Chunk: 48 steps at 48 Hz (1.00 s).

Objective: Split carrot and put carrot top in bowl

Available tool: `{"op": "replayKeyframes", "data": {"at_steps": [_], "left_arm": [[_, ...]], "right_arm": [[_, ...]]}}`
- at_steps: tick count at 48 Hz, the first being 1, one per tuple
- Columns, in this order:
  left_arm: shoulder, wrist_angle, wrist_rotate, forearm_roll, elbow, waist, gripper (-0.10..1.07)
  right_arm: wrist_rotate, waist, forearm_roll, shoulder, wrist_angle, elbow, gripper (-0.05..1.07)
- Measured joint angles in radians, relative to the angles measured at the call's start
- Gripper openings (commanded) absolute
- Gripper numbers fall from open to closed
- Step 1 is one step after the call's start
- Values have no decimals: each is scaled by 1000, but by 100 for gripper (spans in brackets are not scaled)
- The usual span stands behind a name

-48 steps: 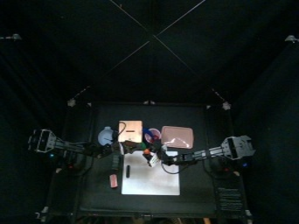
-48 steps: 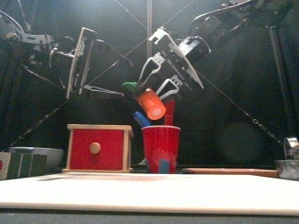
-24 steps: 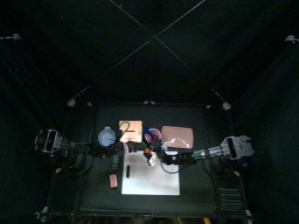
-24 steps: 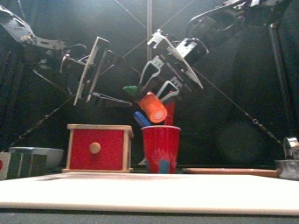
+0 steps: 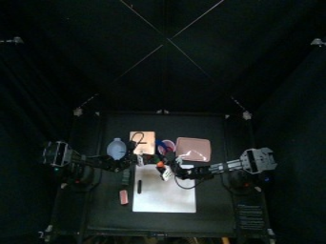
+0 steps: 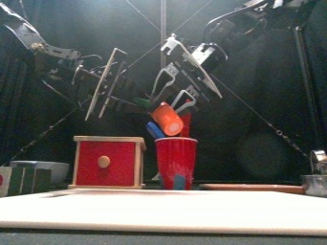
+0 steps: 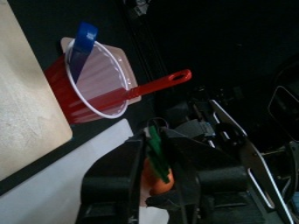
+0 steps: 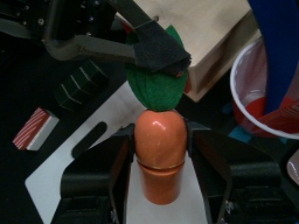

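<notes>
Above the white board, the right claw holds the carrot by its orange body. The left claw has narrowed on the carrot top, seemingly gripping it. To split cleanly, both grips should stay firm while pulling straight apart. No readable writing or labels appear.

The left gripper is swinging in from nine o'clock toward the carrot, which was already near it a second ago. Its fingers, wide then, are closing around the carrot top. Seen from above, the left arm is stretching farther toward the middle of the tabletop.
</notes>
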Motion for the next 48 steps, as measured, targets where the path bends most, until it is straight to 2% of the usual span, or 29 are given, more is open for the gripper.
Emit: {"op": "replayKeyframes", "data": {"at_steps": [6, 10, 22, 27, 48], "left_arm": [[0, 0, 3, -3, 0, 2, 40], [-2, 0, 5, 3, -2, 2, 40], [-14, -5, 3, 38, 3, 5, 40], [-26, -8, 3, 40, 8, 3, 40], [-37, -46, 2, 38, 17, 5, 40]], "right_arm": [[2, 2, 0, 0, 2, 0, 50], [2, 2, 2, 0, 2, -2, 56], [-2, 3, 28, 0, 12, 9, 91], [0, 11, 31, 0, 43, 31, 101], [2, 43, 35, -2, 86, 35, 102]]}}
